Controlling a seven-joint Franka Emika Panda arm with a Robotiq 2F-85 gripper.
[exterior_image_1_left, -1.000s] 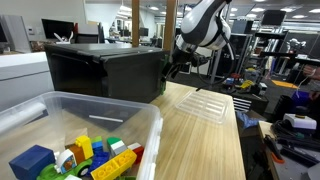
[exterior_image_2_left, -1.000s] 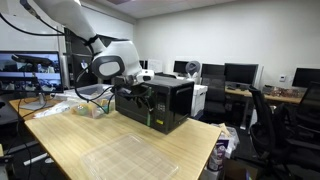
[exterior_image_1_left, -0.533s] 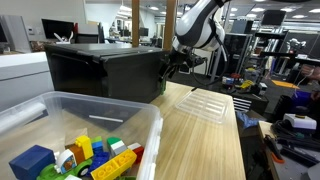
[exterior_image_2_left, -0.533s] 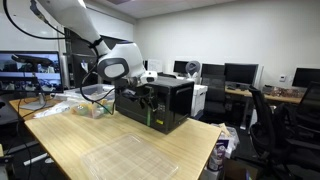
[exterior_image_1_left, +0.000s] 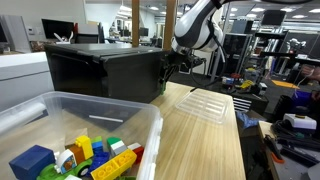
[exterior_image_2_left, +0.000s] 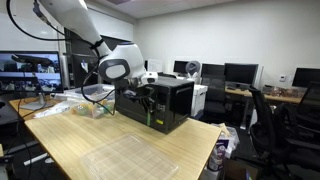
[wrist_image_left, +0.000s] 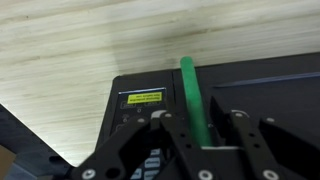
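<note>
Pincer (wrist_image_left: 200, 123) straddles the green handle (wrist_image_left: 190, 85) on the black box (wrist_image_left: 260, 90). Jaws look partly drawn in, but can't tell if they're clamped on it. Arm (exterior_image_2_left: 75, 20) comes down from above, wrist bent toward the box front in both exterior views. Versus a second ago, wrist sits slightly nearer the box. Handle runs between the fingers. Box stands on the bench (exterior_image_1_left: 200, 140).

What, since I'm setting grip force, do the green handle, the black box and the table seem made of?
The green handle looks like matte plastic: even bright colour, no glint. The black box could be plastic or painted metal, unclear which: smooth dark faces, faint sheen. The table looks like wood or wood-look laminate with a low sheen: pale straight grain lines.
</note>
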